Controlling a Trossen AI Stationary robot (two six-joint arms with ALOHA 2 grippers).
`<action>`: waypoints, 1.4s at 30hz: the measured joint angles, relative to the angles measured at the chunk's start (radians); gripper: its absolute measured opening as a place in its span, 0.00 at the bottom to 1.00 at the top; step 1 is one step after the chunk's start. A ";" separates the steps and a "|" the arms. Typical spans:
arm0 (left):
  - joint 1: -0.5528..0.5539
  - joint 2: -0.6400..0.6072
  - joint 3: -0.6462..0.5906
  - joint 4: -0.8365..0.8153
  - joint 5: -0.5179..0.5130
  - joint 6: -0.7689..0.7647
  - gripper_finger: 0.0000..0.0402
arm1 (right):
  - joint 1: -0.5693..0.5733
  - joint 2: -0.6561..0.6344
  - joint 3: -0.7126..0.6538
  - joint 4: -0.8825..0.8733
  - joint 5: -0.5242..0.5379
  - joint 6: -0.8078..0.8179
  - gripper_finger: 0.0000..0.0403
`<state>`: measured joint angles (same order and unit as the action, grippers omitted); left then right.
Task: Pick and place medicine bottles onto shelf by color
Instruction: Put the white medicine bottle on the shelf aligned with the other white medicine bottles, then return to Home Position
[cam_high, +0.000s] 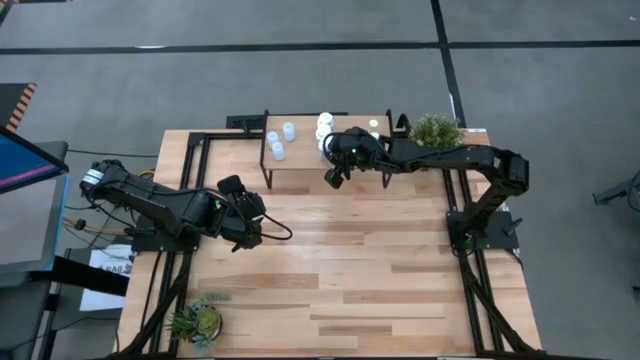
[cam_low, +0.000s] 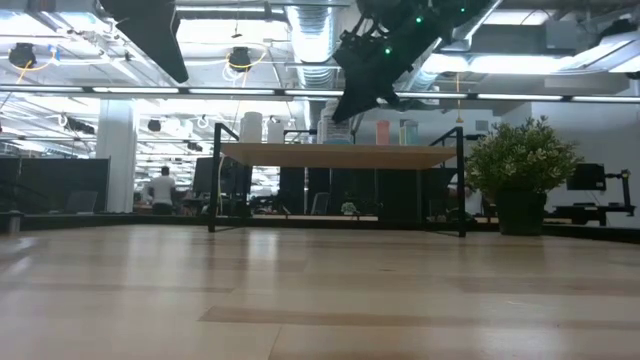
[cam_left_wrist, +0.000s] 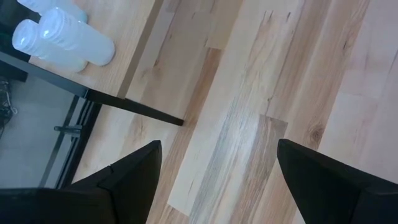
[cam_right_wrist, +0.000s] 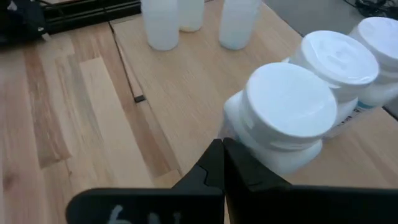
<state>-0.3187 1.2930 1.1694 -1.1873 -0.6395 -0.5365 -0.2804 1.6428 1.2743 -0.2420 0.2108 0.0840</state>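
A: Where are the bottles?
B: All visible ones stand on the shelf (cam_high: 330, 170), at the table's (cam_high: 340, 280) far edge. Pale-capped small bottles (cam_high: 277, 139) cluster toward the left; white bottles (cam_high: 324, 127) stand mid-shelf. The bottle (cam_right_wrist: 283, 118) nearest the right wrist camera has a second white one just behind it, presumably grouped by colour.
A: The right gripper (cam_high: 334, 177)?
B: Above the shelf's front edge, fingers pressed together, pinching nothing. Its tips sit just beside the nearest white bottle; contact cannot be judged.
A: The left gripper (cam_high: 262, 222)?
B: Fingers (cam_left_wrist: 124, 180) spread, empty, above bare table short of the shelf's left corner, apparently waiting.
A: Progress?
B: No bottle shows off the shelf, so sorting looks near complete.
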 joint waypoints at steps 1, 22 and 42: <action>0.000 0.000 0.000 0.000 0.000 0.000 0.76 | 0.007 -0.001 0.000 0.000 0.000 0.008 0.03; 0.000 0.000 0.000 0.027 0.009 0.000 0.76 | 0.160 -0.370 0.101 -0.497 -0.017 0.111 0.04; 0.000 0.000 0.000 0.131 0.008 -0.008 0.76 | 0.572 -1.192 -0.831 0.167 0.064 0.186 0.03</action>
<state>-0.3187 1.2931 1.1690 -1.0562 -0.6315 -0.5448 0.2915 0.4505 0.4436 -0.0750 0.2745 0.2700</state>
